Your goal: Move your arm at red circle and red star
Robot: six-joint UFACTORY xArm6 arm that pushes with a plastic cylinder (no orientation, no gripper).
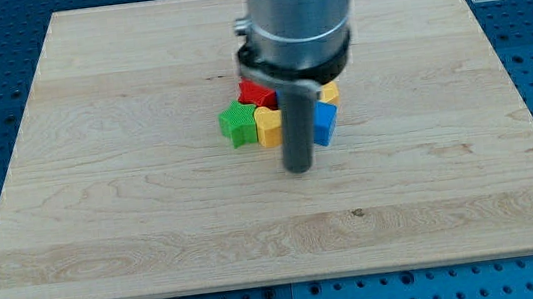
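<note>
While the tip (pixel 299 169) is resting just below a block cluster near the surface (pixel 102 208) centre, the arm is approaching; the red star (pixel 258 94) is showing at the cluster's top (red circle hidden). No hand exists, so the next move likely means sliding toward the top edge.

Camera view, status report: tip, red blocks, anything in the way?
My tip down on the board, just below the block cluster. One red block showing, shape unclear, partly behind the arm. Yellow block, green star, blue block crowd it.
</note>
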